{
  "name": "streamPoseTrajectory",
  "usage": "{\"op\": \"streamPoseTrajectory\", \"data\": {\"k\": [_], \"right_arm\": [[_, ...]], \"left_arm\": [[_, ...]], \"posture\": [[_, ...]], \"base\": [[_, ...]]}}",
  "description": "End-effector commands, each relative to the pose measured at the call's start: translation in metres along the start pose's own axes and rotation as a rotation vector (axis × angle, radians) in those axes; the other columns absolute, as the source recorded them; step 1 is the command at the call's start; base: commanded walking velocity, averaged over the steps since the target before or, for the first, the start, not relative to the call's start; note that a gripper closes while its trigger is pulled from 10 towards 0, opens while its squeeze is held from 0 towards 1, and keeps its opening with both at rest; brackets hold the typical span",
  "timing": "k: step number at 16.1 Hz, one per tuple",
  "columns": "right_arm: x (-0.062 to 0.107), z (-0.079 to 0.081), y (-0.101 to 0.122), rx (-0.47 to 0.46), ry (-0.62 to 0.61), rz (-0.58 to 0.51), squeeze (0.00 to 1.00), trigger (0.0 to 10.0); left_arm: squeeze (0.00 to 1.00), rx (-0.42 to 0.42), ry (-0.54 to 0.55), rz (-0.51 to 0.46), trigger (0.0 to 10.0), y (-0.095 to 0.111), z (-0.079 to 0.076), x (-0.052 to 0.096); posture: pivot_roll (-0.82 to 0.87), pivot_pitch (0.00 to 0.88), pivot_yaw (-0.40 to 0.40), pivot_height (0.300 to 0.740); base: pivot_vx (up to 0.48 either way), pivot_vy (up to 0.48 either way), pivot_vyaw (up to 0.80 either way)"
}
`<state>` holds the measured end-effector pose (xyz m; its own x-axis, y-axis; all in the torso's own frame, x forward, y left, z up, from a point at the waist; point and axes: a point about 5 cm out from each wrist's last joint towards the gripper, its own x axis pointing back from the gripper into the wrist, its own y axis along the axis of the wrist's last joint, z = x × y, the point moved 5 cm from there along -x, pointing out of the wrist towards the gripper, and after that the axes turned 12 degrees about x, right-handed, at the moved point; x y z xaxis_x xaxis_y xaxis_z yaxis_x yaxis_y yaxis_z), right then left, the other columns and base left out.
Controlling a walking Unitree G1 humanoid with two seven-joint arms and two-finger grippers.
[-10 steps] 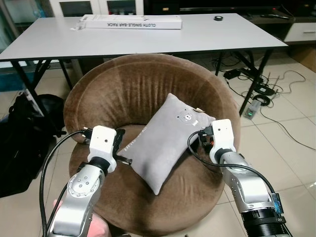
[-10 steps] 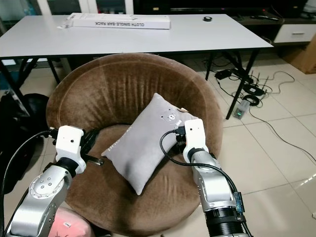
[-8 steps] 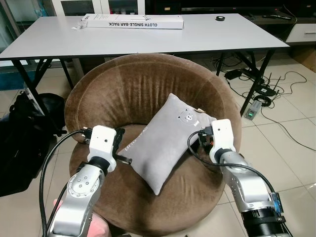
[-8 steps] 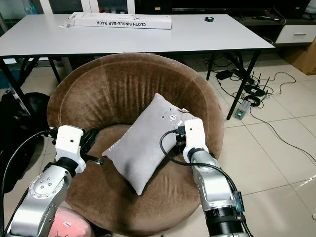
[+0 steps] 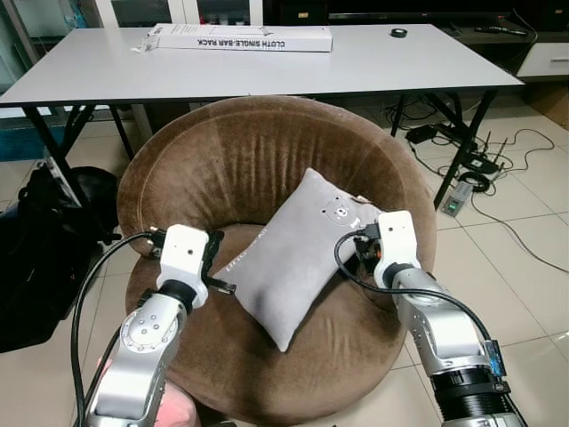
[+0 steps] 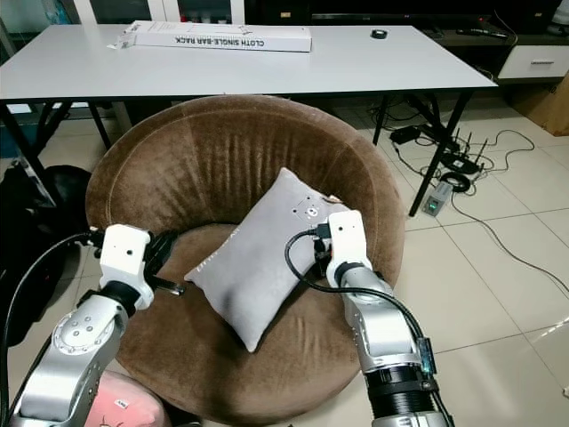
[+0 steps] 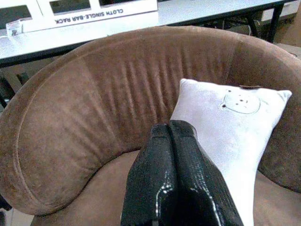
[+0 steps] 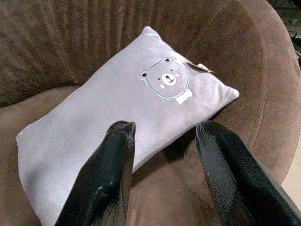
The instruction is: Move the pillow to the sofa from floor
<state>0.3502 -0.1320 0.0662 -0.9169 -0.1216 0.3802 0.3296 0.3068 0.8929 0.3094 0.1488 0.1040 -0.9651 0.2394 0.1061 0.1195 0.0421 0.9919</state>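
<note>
Grey pillow (image 5: 302,253) lies propped in the brown sofa (image 5: 222,160), unmoved since a moment ago. Right gripper (image 8: 164,183) has drawn back, fingers spread; left gripper (image 7: 171,134) pressed together. Placement looks complete.

You have the pillow (image 5: 302,253) lying on the sofa (image 5: 222,151), a round brown velvety tub seat with a high curved back. The pillow is a pale grey rectangle with a small bear face printed near its upper corner (a little tag sticks out at that end). It rests tilted, upper end propped against the sofa's back and right side, lower corner reaching down over the seat cushion toward the front. Its surface looks smooth and plump, with no folds.
</note>
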Motion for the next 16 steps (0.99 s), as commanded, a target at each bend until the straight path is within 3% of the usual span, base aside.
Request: {"op": "streamPoseTrajectory", "data": {"k": [1,16], "right_arm": [[-0.0006,-0.0020,0.0046,-0.005,-0.010,-0.004,0.00,10.0],[0.0010,0.0006,0.0026,-0.055,-0.051,0.003,0.00,10.0]], "left_arm": [[0.00,-0.014,-0.006,-0.011,10.0,0.0037,0.0012,-0.0019],[0.00,-0.031,-0.031,-0.009,10.0,0.0096,0.0079,-0.0092]], "posture": [[0.09,0.000,0.001,0.740],[0.06,0.000,0.056,0.740]], "base": [[0.000,0.000,0.00],[0.000,0.000,0.00]]}}
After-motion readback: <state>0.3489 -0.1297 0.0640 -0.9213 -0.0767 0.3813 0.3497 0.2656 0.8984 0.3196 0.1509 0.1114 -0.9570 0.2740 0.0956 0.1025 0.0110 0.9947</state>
